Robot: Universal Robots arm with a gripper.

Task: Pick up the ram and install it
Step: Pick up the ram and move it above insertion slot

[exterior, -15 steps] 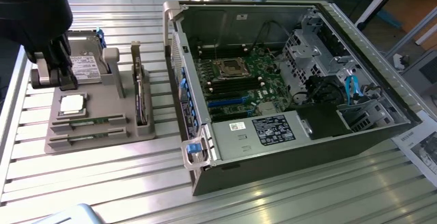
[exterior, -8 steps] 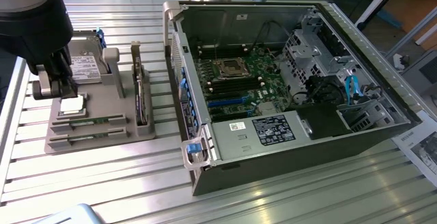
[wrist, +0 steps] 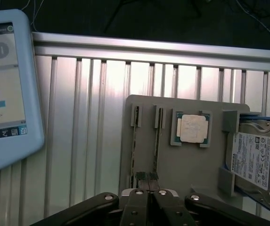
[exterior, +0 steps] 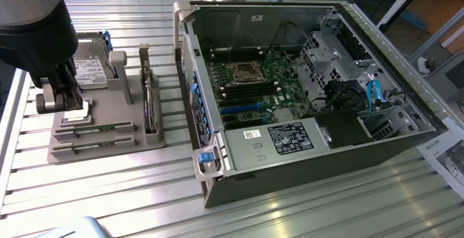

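Observation:
Two green ram sticks lie on edge in slots of a grey holder [exterior: 119, 110], one ram stick [exterior: 94, 130] just behind the other ram stick [exterior: 93, 145]. In the wrist view they run side by side as the first stick [wrist: 135, 143] and the second stick [wrist: 157, 140]. My gripper [exterior: 64, 106] hangs low over the holder, above the ram stick end. Its fingertips [wrist: 146, 178] are shut together with nothing between them, over the gap between the two sticks' near ends. The open computer case [exterior: 305, 156] shows its motherboard [exterior: 254, 88] on the exterior view's right.
A dark upright expansion card [exterior: 149, 107] stands in the holder between the sticks and the case. A hard drive [exterior: 91, 69] sits at the holder's far end. A pale blue tablet [wrist: 5, 89] lies on the ribbed metal table [exterior: 130, 194]. Papers [exterior: 449, 156] lie beyond the case.

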